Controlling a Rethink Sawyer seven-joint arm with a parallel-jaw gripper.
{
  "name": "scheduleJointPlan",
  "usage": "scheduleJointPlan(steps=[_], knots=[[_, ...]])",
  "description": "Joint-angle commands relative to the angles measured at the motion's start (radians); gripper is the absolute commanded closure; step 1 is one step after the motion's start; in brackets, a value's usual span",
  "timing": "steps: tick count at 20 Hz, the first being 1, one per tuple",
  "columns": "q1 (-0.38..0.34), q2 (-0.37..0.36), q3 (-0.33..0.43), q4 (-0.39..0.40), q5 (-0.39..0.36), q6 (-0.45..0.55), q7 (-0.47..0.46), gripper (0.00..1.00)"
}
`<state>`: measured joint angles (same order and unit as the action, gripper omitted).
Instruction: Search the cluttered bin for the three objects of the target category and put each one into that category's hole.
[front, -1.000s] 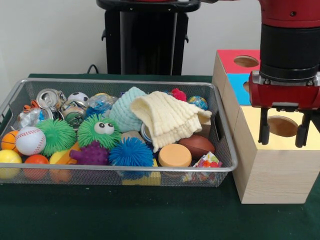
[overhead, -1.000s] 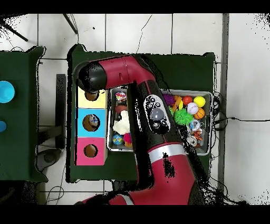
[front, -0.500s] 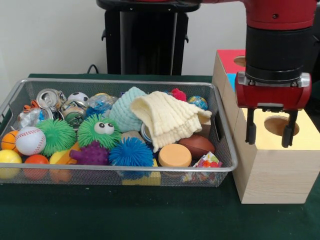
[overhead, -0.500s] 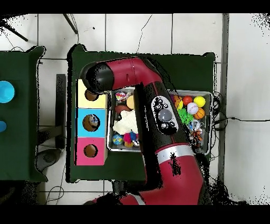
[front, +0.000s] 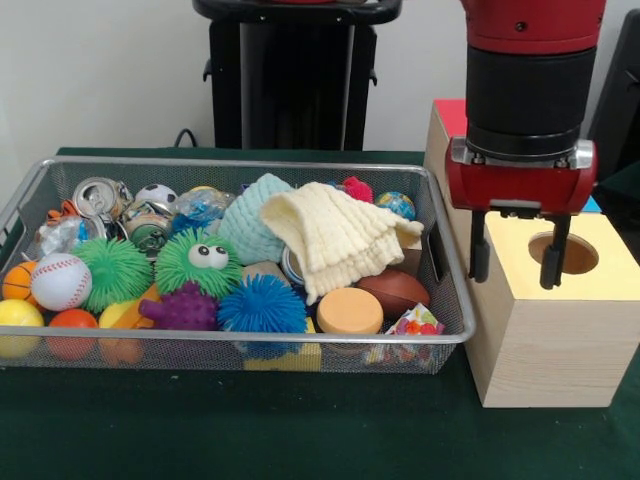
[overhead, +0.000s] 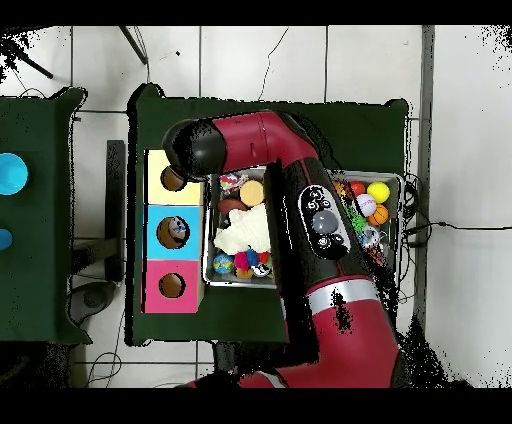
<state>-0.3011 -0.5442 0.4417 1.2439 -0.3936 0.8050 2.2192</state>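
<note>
Front view: the gripper (front: 514, 250) hangs with its two black fingers (front: 479, 246) spread apart and nothing between them, over the left edge of the wooden box's yellow section (front: 604, 283), just left of its round hole (front: 571, 253). To the left, the wire bin (front: 452, 300) holds a cream cloth (front: 335, 238), a green googly-eyed ball (front: 203, 261), a blue spiky ball (front: 262, 305), a purple knobby ball (front: 184, 307), a baseball (front: 60, 281), a small brown football (front: 394, 291) and an orange disc (front: 349, 311).

Overhead view: the red arm (overhead: 300, 190) crosses the bin; its black wrist (overhead: 192, 150) sits at the yellow section's corner, hiding the gripper. The blue section (overhead: 172, 231) and red section (overhead: 171, 286) lie beside the bin.
</note>
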Motion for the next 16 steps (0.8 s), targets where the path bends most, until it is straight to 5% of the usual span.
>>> scheduleJointPlan(steps=[1,16], knots=[[-0.034,-0.018,0.052,0.107,-0.03,0.033,-0.221,0.0],[-0.068,0.003,0.036,0.042,-0.021,0.129,-0.248,0.0]])
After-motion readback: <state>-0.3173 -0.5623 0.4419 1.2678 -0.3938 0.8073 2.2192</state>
